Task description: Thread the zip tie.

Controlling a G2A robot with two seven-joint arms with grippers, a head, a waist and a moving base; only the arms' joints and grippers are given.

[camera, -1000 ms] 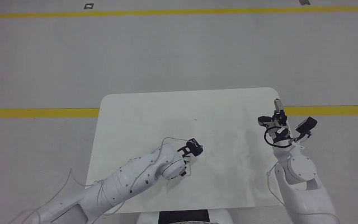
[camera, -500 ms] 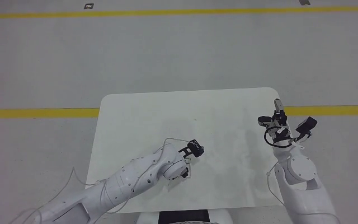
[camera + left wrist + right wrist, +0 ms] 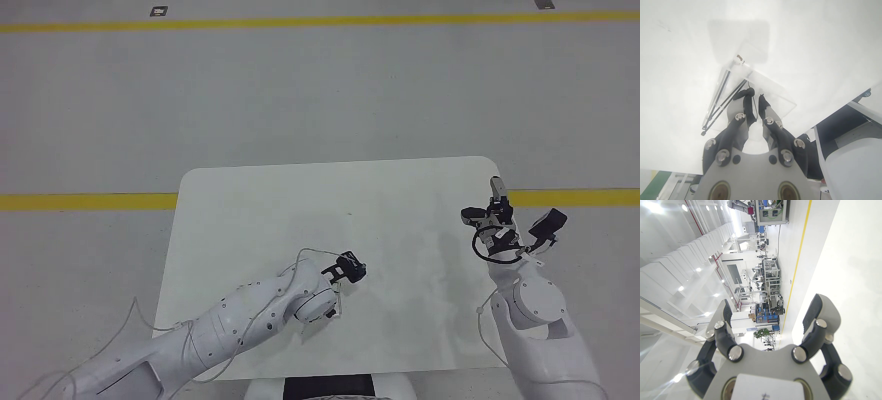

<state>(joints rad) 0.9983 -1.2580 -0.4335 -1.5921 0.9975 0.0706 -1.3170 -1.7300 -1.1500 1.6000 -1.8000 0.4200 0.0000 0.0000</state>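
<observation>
Though zip tie (image 3: 754, 106) sits at left end effector (image 3: 756, 94), grip unclear | right end effector (image 3: 771, 300) released

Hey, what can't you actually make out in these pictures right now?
Top view: whatever lies under the left gripper, hidden by it.
Left wrist view: the far ends of the zip ties, washed out by glare on the clear plastic piece.
Left wrist view: whether the thin black strand by the left gripper is a zip tie; too thin to tell.
</observation>
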